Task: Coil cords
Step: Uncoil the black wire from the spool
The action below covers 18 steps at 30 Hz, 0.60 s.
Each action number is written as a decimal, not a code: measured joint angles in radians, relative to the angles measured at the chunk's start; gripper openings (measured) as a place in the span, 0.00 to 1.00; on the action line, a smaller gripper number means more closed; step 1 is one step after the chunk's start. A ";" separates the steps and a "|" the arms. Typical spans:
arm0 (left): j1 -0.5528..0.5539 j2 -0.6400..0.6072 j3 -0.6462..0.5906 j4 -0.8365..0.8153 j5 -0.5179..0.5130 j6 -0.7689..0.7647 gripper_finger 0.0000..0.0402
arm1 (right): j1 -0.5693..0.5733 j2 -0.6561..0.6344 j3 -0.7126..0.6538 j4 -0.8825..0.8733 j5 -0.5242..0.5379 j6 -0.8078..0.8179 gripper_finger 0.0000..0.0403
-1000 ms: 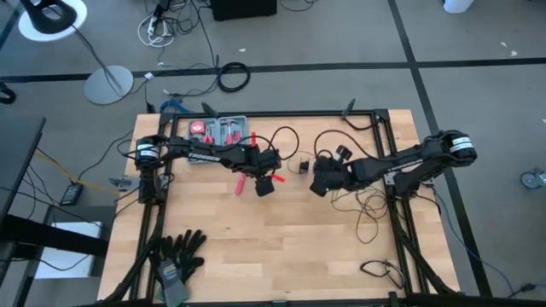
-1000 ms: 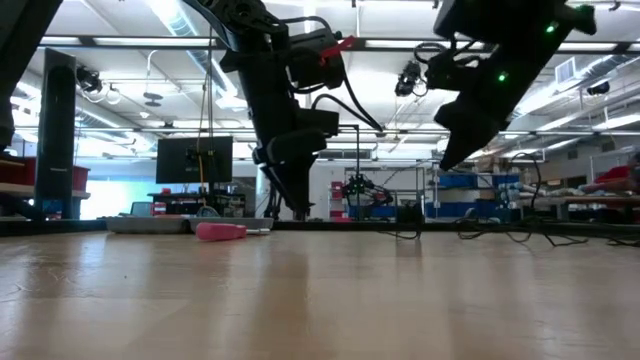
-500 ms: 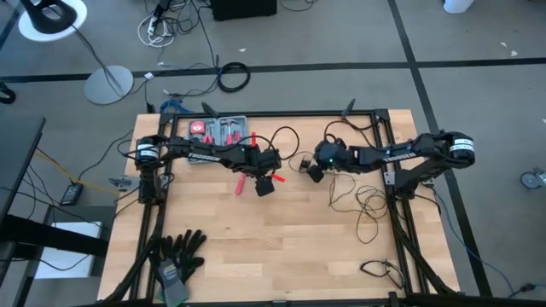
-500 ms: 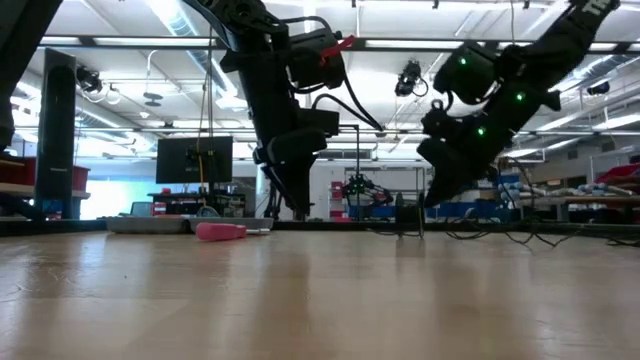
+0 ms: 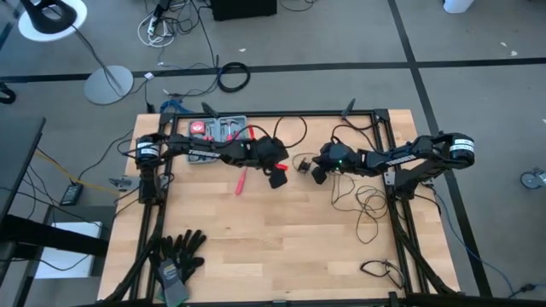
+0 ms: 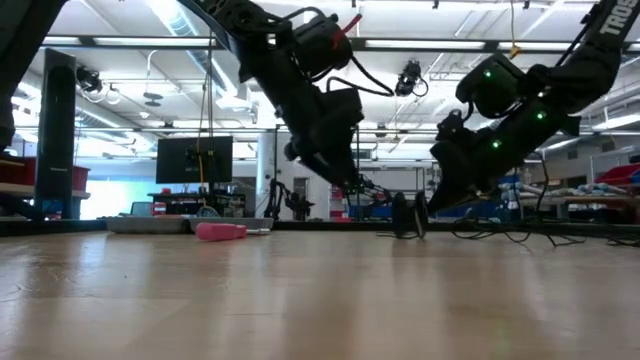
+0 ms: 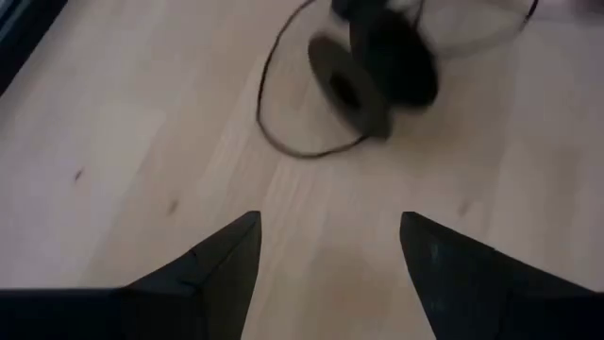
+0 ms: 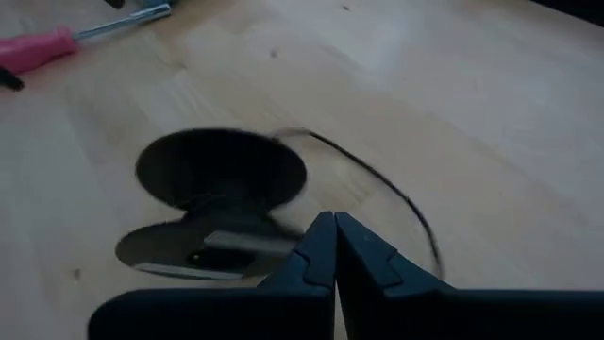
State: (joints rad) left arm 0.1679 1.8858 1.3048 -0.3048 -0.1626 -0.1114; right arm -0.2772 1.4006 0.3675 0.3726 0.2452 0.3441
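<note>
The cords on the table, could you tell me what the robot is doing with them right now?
Both arms meet at the small round puck ending the thin black cords. The right end effector is shut beside the puck. The left end effector is open, pointing at it. Most of the cord lies in loose loops near the table's right edge.

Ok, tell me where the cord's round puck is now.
High view: the puck sits on the table's far half, near the middle, between the left gripper and the right gripper.
</note>
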 joint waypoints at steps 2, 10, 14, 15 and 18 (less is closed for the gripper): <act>0.004 0.000 0.000 0.043 0.037 -0.003 0.64 | 0.007 0.000 -0.007 0.018 -0.001 0.003 0.00; 0.002 0.000 0.000 0.196 0.041 0.002 0.64 | 0.009 0.001 -0.007 0.058 -0.007 0.027 0.00; 0.002 0.001 0.000 0.208 0.037 0.002 0.64 | 0.014 0.014 -0.007 0.049 -0.041 0.057 0.00; 0.001 0.001 0.000 0.208 0.036 0.002 0.64 | 0.020 0.020 -0.007 0.048 -0.051 0.063 0.00; 0.001 0.001 0.000 0.197 0.036 -0.008 0.64 | 0.053 0.054 -0.007 0.101 -0.064 0.069 0.00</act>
State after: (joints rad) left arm 0.1692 1.8866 1.3052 -0.1082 -0.1262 -0.1190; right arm -0.2238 1.4548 0.3610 0.4733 0.1808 0.4129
